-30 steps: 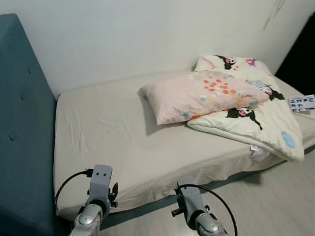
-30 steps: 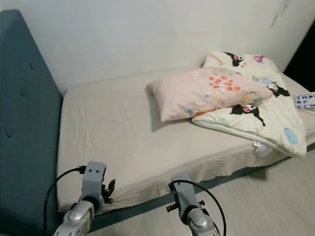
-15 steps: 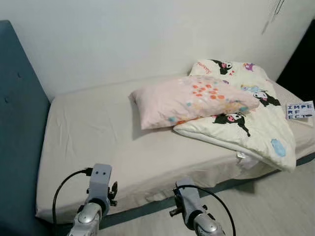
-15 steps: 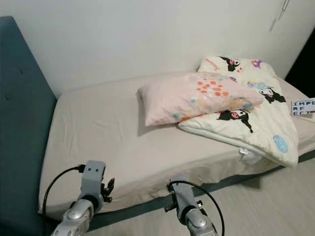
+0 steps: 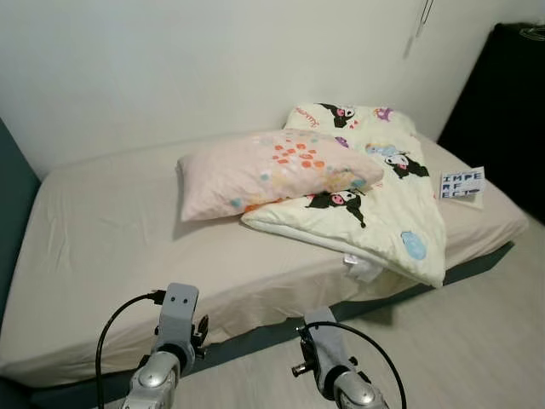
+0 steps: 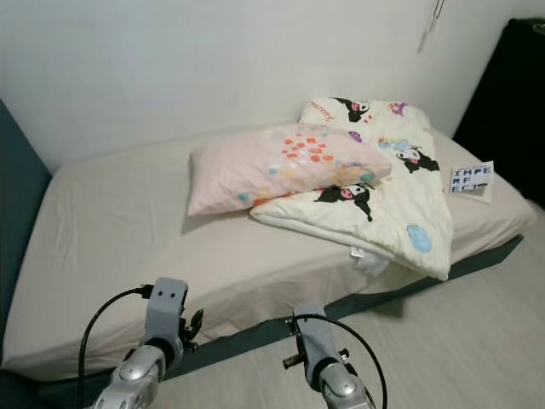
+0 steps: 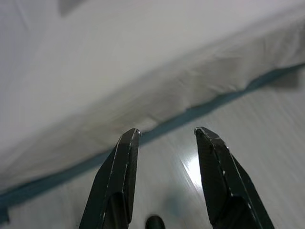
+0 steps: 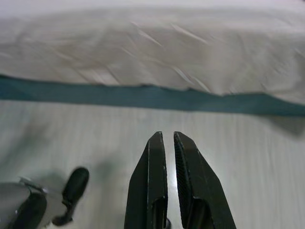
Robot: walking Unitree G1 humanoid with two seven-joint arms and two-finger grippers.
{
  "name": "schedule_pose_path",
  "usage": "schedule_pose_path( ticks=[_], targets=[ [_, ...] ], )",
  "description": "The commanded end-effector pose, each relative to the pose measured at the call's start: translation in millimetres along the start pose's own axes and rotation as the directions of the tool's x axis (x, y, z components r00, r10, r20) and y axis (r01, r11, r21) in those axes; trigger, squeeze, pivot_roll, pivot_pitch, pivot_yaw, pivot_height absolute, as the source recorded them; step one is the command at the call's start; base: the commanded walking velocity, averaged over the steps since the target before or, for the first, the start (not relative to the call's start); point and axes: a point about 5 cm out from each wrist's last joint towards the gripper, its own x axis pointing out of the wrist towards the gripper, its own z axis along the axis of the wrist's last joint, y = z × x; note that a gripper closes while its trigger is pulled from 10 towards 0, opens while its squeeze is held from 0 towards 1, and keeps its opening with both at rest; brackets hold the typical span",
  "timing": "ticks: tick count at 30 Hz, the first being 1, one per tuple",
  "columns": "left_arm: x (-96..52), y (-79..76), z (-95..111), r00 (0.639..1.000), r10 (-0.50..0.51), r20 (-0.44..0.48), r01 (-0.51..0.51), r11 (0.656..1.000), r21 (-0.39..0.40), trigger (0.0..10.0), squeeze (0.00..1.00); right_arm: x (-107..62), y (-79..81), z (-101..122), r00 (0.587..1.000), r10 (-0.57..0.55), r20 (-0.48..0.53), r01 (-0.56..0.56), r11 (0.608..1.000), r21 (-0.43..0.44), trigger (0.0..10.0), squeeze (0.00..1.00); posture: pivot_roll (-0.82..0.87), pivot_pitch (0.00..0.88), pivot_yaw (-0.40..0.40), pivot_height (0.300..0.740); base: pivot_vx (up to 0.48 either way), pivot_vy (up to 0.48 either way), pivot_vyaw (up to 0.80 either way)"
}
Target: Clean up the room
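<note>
- Two head views show the same scene: a wide bed with a beige fitted sheet (image 5: 128,230) stands against the white wall, and on it lies a pale pink pillow with orange dots (image 5: 255,166). The pillow leans partly on a cream folded blanket with black cartoon figures (image 5: 375,204), which hangs a little over the bed's near edge. I judge these two are what must be tidied, because they lie crooked and away from the dark blue padded headboard (image 6: 13,170).
- Near the blanket, on the sheet, a small white card with dark letters (image 5: 461,183) lies flat.
- Both silver arms are low before the bed, above the pale wooden floor (image 5: 477,341), probably kept so for walking.
- From the left wrist view, the left gripper (image 7: 167,136) has its fingers well apart and holds nothing; it points at the sheet's edge and the teal bed base (image 7: 214,100).
- From the right wrist view, the right gripper (image 8: 166,138) has its fingers almost together, with only a thin gap, and nothing between them.
</note>
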Motion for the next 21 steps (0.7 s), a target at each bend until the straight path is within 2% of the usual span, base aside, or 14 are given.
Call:
schedule_pose_path(
  ticks=[1,11,16,21],
  targets=[
    [-0.8,1.0,-1.8,1.0,-0.001,-0.011,0.001,1.0,0.007,10.0,0.0,-1.1,-0.1,-3.7,1.0,-0.003,-0.01,0.003,1.0,0.007,10.0,0.0,-0.06,0.114,0.002,0.74,0.0,-0.446,0.0],
    [0.1,0.8,0.0,1.0,-0.008,-0.009,0.008,1.0,0.018,10.0,0.0,-1.0,-0.3,-3.0,1.0,-0.006,-0.007,0.006,1.0,0.009,10.0,0.0,-0.06,0.115,0.005,0.74,0.0,-0.443,0.0],
    [-0.5,-2.7,0.3,0.998,-0.058,-0.015,0.059,0.996,0.066,10.0,0.0,-0.8,-0.1,-2.9,1.0,-0.006,-0.005,0.006,1.0,0.01,10.0,0.0,-0.06,0.113,0.005,0.74,0.0,0.0,0.0],
    [-0.5,-1.5,0.5,0.998,-0.054,-0.017,0.055,0.997,0.062,10.0,0.0,-0.4,0.4,-2.1,1.0,-0.006,-0.001,0.006,1.0,0.011,10.0,0.0,-0.06,0.112,0.006,0.74,0.26,0.405,0.0]
  ],
)
